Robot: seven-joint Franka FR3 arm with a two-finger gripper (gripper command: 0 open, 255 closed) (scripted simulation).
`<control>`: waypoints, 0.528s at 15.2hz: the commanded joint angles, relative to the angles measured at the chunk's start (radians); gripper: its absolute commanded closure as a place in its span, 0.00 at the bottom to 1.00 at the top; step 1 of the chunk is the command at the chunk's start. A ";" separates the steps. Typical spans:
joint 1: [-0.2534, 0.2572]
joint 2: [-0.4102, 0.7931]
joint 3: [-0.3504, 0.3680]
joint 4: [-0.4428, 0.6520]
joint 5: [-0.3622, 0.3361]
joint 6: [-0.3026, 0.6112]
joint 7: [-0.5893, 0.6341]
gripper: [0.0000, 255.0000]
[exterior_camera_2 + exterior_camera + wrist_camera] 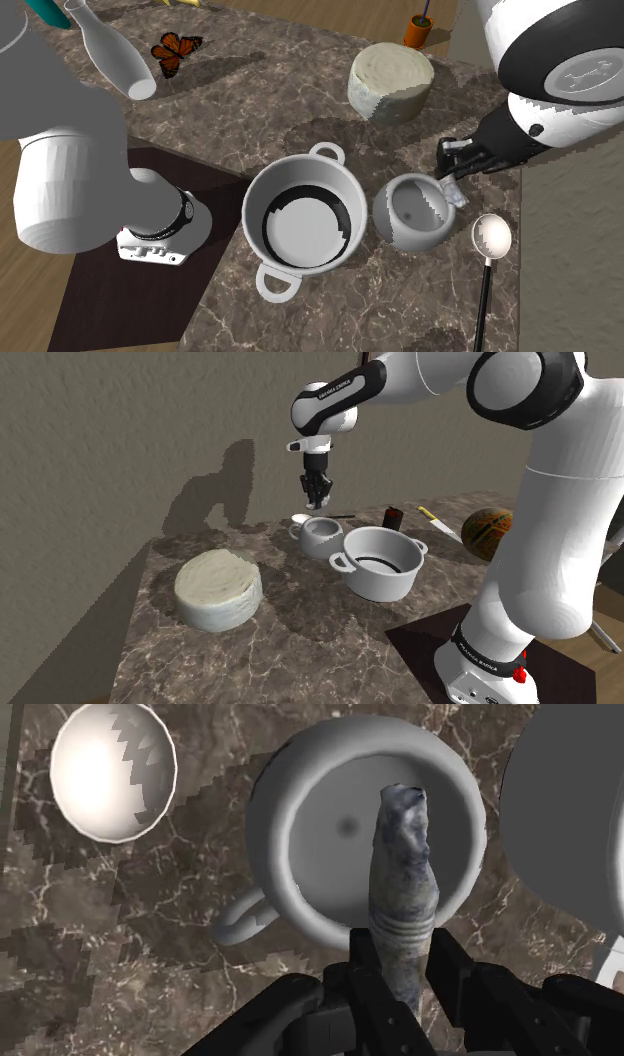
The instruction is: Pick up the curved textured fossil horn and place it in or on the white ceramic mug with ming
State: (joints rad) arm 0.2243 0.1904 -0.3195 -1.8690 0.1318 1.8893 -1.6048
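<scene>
Hand is clamped on the fossil horn. In the wrist view both black fingers press its grey-blue ridged shaft, and its tip points out over the open mouth of the white mug.

In the shoulder view the hand hangs at 12 o'clock above the mug with a clear gap between them; the horn is too small to make out there. A two-handled pot sits just beside the mug at 4 o'clock. A spoon is at 11 o'clock and a pale round block at 8 o'clock, well apart. All rest on the marble bench.

The second exterior view adds an orange butterfly and a white vase, at 10 o'clock from the pot.
</scene>
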 commanded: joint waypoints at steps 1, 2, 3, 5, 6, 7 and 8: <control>-0.005 0.014 -0.001 -0.002 0.004 0.015 -0.010 1.00; -0.005 0.019 -0.001 -0.009 0.007 0.026 -0.012 1.00; -0.005 0.024 0.000 -0.016 0.009 0.038 -0.014 1.00; -0.006 0.035 0.001 -0.030 0.014 0.062 -0.019 1.00; -0.006 0.040 0.001 -0.037 0.016 0.074 -0.021 1.00; -0.007 0.046 0.002 -0.043 0.019 0.086 -0.023 1.00; -0.007 0.052 0.003 -0.049 0.021 0.097 -0.025 1.00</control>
State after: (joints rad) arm 0.2171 0.2378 -0.3177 -1.9123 0.1509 1.9755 -1.6288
